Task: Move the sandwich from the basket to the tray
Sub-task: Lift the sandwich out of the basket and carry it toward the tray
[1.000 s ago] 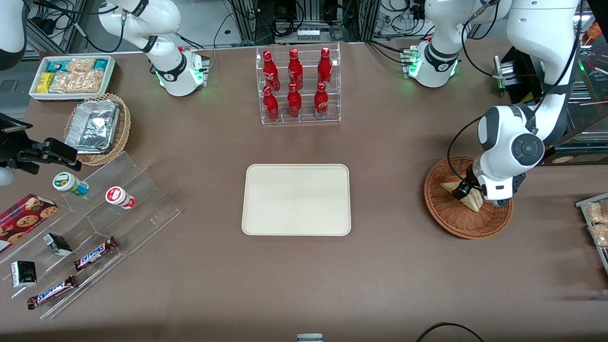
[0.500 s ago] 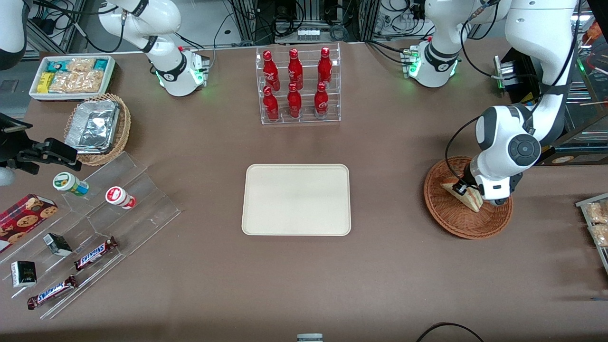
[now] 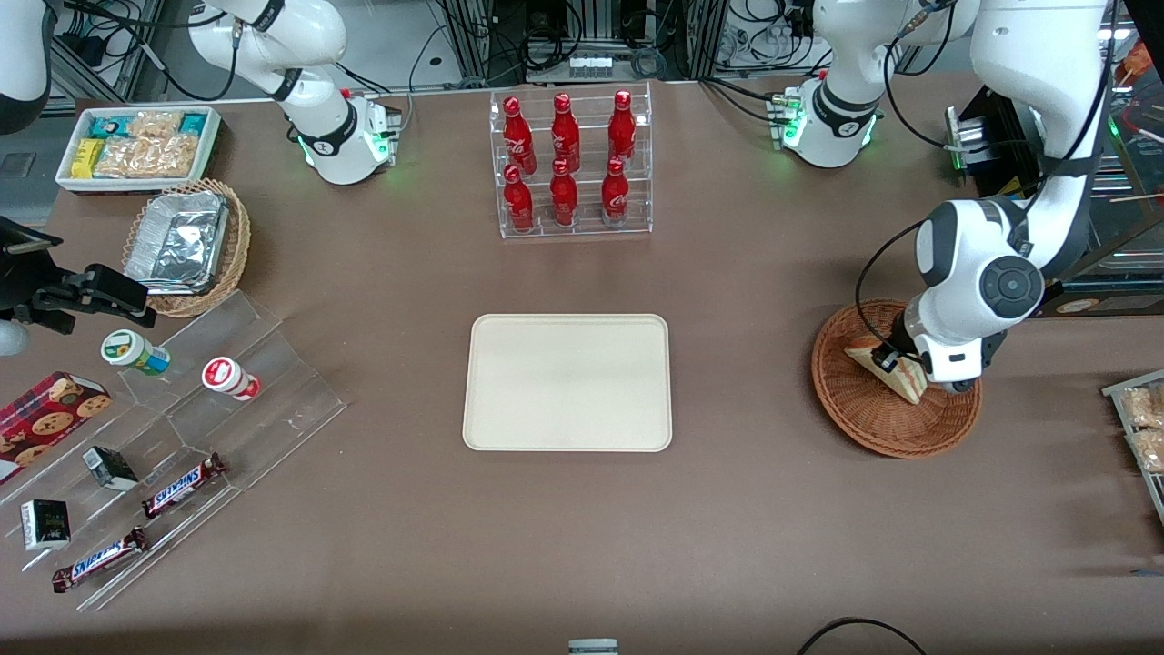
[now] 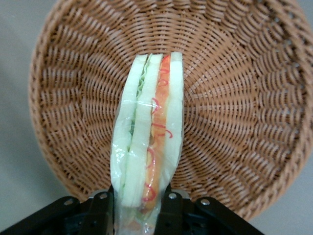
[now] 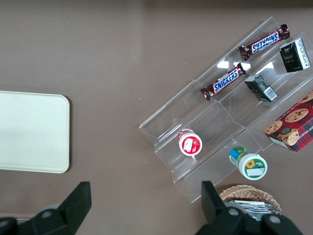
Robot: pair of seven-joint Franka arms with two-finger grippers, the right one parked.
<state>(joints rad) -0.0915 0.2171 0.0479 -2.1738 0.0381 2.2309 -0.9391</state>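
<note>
- The pincer (image 3: 887,368) is down inside the basket (image 3: 896,380), and the wrist view shows its two fingers (image 4: 100,210) clamped on either side of the sandwich (image 4: 149,152), so it is gripping the wedge.
- The sandwich (image 3: 887,371) stands on edge over the woven bowl with its cut side up toward the wrist camera: white bread, pale green layer, red-orange layer, all under a clear wrap.
- Hard to say from either view whether the wedge rests on the wicker or hangs just above it.
- On the front view the basket sits at about 3 o'clock from the tray (image 3: 567,382), well apart from it, toward the working arm's end of the tabletop (image 3: 564,546).
- The tray lies flat mid-tabletop with nothing on it.
- At 12 o'clock from the tray, farther from the front camera, stands a clear rack of red bottles (image 3: 568,164).
- Toward the parked arm's end: a tan basket with foil containers (image 3: 186,246), a white bin of snacks (image 3: 136,146) and an acrylic stand with chocolate bars (image 3: 182,482).
</note>
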